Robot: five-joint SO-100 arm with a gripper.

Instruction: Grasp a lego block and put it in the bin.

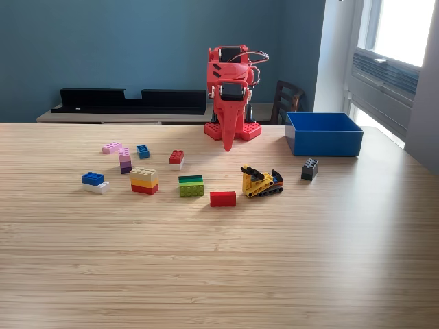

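red gripper (228,145) hung folded, jaws together and empty, i judged; my reach toward the red-and-white block (177,159) hadn't begun, blue bin (324,134) far right.

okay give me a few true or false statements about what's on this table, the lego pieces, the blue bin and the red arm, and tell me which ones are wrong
1. The blue bin sits at the exterior view's right of the red arm. True.
2. The pincer is holding a block. False: it hangs folded down near the arm's base with nothing in it.
3. A dark grey block lies on the table just in front of the bin. True.
4. The yellow toy bulldozer is inside the bin. False: it stands on the table, beside a red block.
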